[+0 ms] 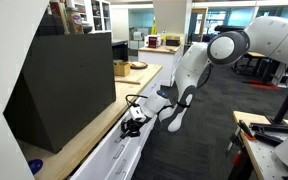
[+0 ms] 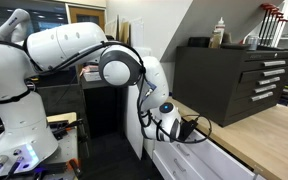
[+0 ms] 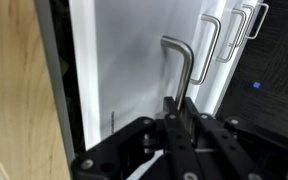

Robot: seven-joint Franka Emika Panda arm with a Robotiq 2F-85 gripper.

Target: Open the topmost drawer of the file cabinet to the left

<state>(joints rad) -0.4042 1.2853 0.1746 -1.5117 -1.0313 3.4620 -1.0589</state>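
The file cabinet [image 1: 112, 158] is a long low white run with a light wood top [image 1: 84, 132]; it also shows in an exterior view [image 2: 189, 165]. In the wrist view the topmost drawer [image 3: 124, 70] is a white front with a slim silver bar handle [image 3: 181, 55]. A narrow dark gap shows between this front and the wood top [image 3: 14, 90]. My gripper [image 3: 177, 108] is shut on the handle, with the bar running between the two black fingers. It shows at the cabinet's top front edge in both exterior views [image 1: 134, 122] [image 2: 174, 130].
A big dark grey tool chest [image 1: 64, 85] [image 2: 234, 80] stands on the wood top just behind the gripper. Lower drawers' silver handles [image 3: 212, 40] lie beside the held one. A cardboard box [image 1: 121, 68] sits further along the top. A workbench with tools [image 1: 269, 135] stands across the aisle.
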